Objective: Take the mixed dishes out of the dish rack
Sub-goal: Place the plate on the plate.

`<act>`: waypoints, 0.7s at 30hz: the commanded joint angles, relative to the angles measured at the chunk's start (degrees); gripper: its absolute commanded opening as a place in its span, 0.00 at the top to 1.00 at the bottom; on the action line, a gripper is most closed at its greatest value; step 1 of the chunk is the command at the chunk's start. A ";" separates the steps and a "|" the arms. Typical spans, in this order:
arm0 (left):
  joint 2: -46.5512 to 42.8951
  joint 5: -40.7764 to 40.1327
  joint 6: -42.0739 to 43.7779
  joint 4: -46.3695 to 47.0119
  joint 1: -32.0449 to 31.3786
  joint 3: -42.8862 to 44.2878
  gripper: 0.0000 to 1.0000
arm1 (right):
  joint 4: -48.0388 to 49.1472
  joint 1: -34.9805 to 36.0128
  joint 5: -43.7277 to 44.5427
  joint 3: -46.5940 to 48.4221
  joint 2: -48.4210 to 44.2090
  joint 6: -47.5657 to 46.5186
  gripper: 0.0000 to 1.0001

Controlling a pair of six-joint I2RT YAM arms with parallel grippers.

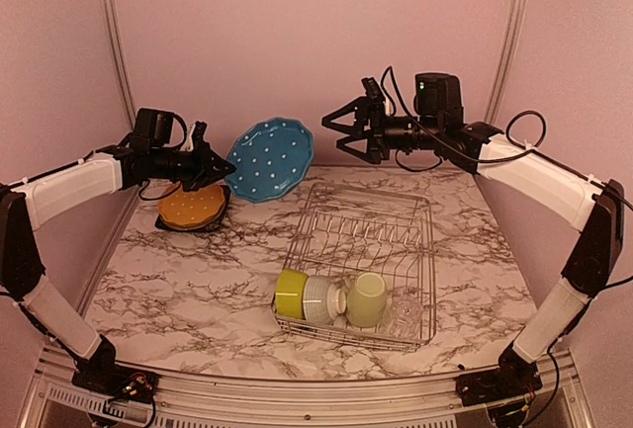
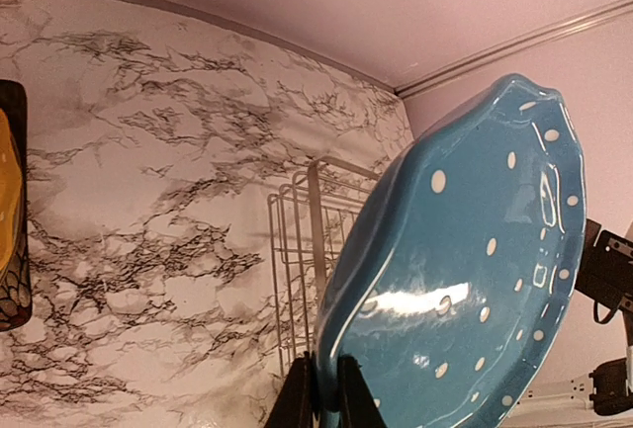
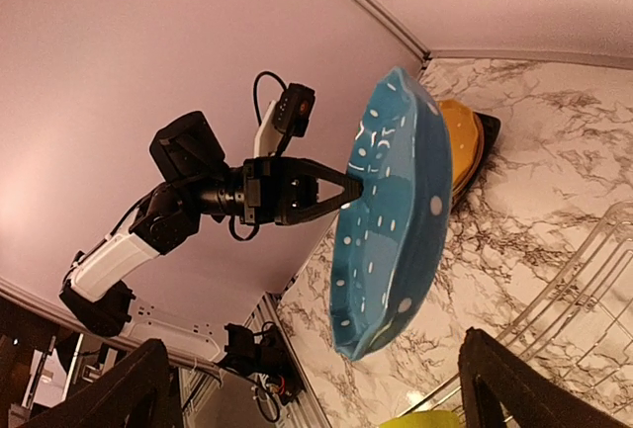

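The left gripper (image 1: 210, 163) was clamped on the rim of the blue white-dotted ceramic plate (image 1: 269, 159), holding it tilted in the air above the marble surface (image 1: 178, 280), near the far-left corner of the silver wire dish rack (image 1: 431, 250). The right gripper (image 1: 334, 133) gaped wide just beside the plate. A lime-green bowl (image 1: 291, 293), white ribbed bowl (image 1: 318, 299), pale green mug (image 1: 368, 298) and clear glass (image 1: 406, 311) lay at the rack's near end.

Black-veined white marble tabletop (image 1: 198, 280), plain pink walls (image 1: 297, 33)

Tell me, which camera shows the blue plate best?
Top view: the whole blue plate shows, dots and all. Left wrist crops it up close; right wrist sees it nearly edge-on, in the left pincer.
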 commanded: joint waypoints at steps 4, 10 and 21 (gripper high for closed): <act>-5.20 -3.20 -4.98 7.96 8.82 -3.47 1.00 | -11.30 -0.74 8.87 4.80 -1.45 -6.53 0.02; -6.24 -7.05 -4.34 5.70 14.80 -5.88 1.00 | -19.44 -0.78 16.34 7.97 -2.69 -12.37 0.02; -2.06 -8.87 0.11 1.99 23.51 -5.43 1.00 | -18.38 -3.96 29.48 0.91 -11.52 -14.66 0.02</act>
